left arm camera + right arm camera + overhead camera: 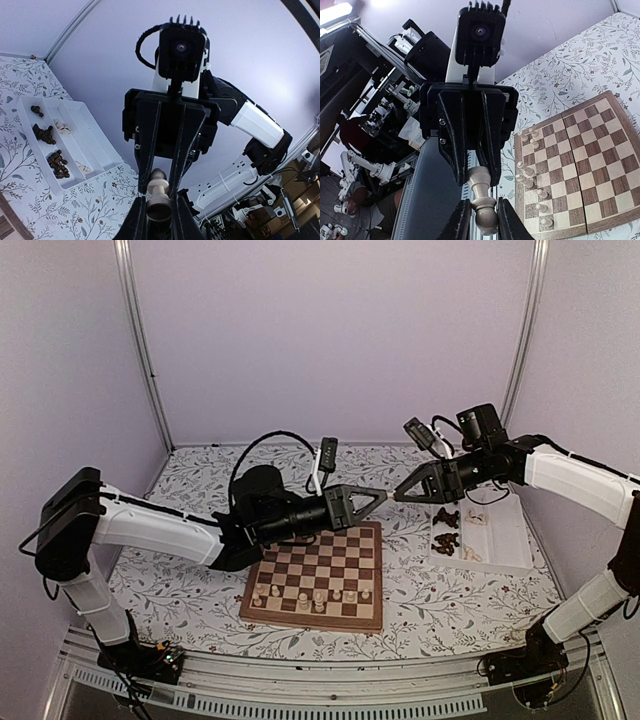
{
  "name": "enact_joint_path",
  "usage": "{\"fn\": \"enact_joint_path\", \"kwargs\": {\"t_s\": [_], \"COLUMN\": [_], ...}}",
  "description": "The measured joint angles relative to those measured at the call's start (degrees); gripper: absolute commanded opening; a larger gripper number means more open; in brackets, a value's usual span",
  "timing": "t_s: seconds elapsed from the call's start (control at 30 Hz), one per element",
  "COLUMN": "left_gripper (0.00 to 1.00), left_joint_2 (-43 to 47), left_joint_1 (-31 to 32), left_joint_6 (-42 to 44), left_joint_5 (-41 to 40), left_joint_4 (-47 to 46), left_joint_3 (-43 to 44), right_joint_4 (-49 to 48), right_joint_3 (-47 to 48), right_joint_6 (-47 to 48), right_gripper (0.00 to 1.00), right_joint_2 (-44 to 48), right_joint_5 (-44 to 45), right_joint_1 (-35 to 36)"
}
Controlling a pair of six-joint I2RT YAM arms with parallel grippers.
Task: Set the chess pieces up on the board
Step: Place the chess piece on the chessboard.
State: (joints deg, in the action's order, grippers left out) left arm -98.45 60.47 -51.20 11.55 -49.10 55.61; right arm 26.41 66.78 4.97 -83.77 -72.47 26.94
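One pale chess piece [390, 497] hangs in the air past the far right corner of the board [312, 621], caught between both grippers, which meet tip to tip. My left gripper [381, 498] is shut on its wide base [159, 206]. My right gripper [398, 496] is shut on its upper part; its fingers [465, 215] press the collar of the piece [483, 192]. Several pale chess pieces [305, 597] stand along the board's near rows, also seen in the right wrist view [530, 172]. Dark chess pieces [445, 530] lie in the white tray [505, 545].
The white tray [95, 137] stands right of the board and has compartments with dark pieces [56, 164] and a few pale ones [62, 127]. A black cable and a small device [325, 454] sit on each arm. Metal frame posts [142, 345] rise at the far corners.
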Motion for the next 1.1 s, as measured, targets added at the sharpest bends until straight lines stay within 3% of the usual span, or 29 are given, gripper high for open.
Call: {"fn": "enact_joint_path", "kwargs": {"t_s": [0.2,0.37,0.53,0.7,0.87,1.1], "left_gripper": [0.10,0.31,0.39,0.41,0.42,0.43], "left_joint_2": [-0.9,-0.5,7.4,21.2,31.7,39.1], "left_joint_1": [-0.3,-0.7,-1.1,-2.9,-5.0,-5.7], "left_joint_6": [-0.5,1.0,9.9,15.3,16.0,15.6], "left_joint_5": [0.5,0.8,-4.7,-14.1,-21.7,-26.8], "left_joint_4": [-0.8,1.5,21.9,39.6,49.1,56.8], "left_joint_3": [0.7,0.8,1.5,1.2,-3.1,-8.6], "right_joint_4": [0.0,3.4,10.9,16.2,20.7,24.7], "right_joint_3": [0.0,1.4,7.1,9.5,10.8,12.3], "right_joint_6": [0.4,3.8,11.6,20.2,26.2,29.2], "right_gripper": [0.03,0.01,0.01,0.01,0.00,0.02], "right_joint_2": [0.0,0.0,-0.7,-1.3,-5.2,-13.4], "right_joint_5": [0.0,3.4,14.6,29.3,42.7,53.2], "right_joint_1": [-0.4,-0.1,3.2,14.0,24.6,32.1]}}
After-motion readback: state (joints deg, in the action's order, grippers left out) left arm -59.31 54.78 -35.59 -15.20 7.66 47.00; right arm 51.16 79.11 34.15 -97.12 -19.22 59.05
